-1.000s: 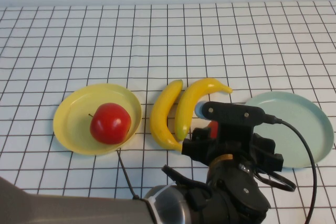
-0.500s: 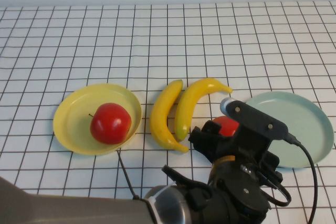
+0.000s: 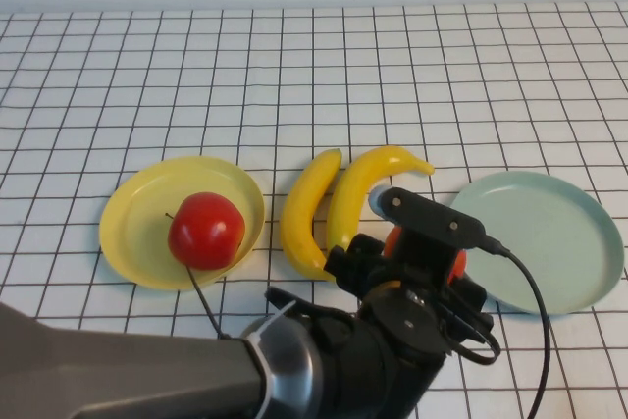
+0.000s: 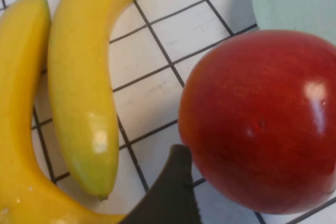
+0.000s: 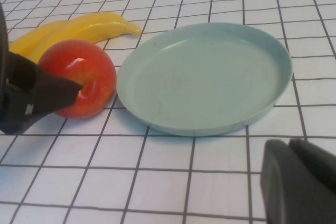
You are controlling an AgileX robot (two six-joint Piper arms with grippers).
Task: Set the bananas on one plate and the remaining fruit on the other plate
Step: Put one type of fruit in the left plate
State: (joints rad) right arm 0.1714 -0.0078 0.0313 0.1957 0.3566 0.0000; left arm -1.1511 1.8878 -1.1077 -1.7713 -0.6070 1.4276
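Left hand (image 3: 407, 242) open over a red apple (image 4: 262, 119) on the gridded worktop (image 3: 294, 66), between two bananas (image 3: 339, 205) and blue-green plate (image 3: 545, 237), second apple (image 3: 206, 231) on yellow plate (image 3: 132, 213), right hand (image 5: 299, 182) closed near blue-green plate.

Overhead plus two close wrist views

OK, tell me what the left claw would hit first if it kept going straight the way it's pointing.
Most likely the glossy round red apple lying on the table between the curved yellow bananas and the pale blue-green plate. The open left claw is already right at it; the exact gap is unclear.
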